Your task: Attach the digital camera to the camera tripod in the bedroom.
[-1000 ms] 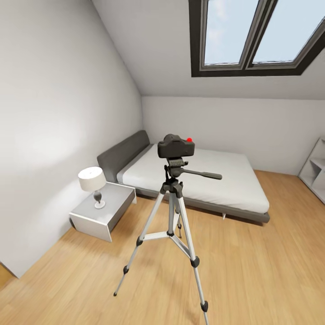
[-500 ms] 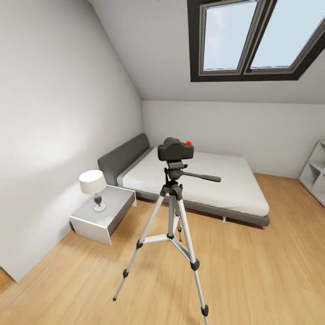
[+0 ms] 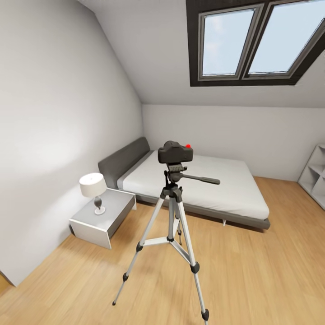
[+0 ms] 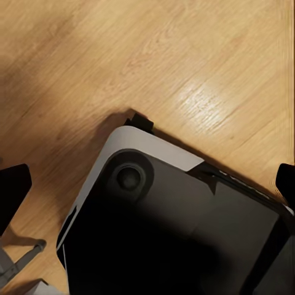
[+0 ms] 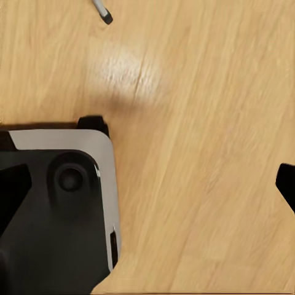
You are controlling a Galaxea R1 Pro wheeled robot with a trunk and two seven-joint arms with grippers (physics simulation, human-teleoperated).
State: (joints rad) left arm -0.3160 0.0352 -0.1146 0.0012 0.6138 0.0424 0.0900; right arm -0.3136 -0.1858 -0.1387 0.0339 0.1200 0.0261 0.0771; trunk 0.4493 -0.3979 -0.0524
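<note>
The black digital camera [image 3: 175, 152], with a red dot on its top, sits on the head of the camera tripod [image 3: 172, 212]. The tripod stands on the light wood floor in front of the bed, its long handle pointing right. My left gripper [image 4: 147, 184] hangs open over the floor and my own base, with one dark fingertip [image 4: 12, 192] at each side of the left wrist view. Open too and holding nothing, my right gripper [image 5: 147, 187] points down at the floor. A tripod foot [image 5: 104, 15] shows in the right wrist view.
A grey-framed white bed [image 3: 203, 180] stands behind the tripod. Left of the tripod is a grey nightstand [image 3: 104, 216] with a lamp [image 3: 92, 189]. A white shelf [image 3: 316, 178] lines the right wall. My dark base [image 4: 178, 233] is below both wrists.
The head view has tilted up a little, showing more skylight. Camera and tripod keep their places in the room.
</note>
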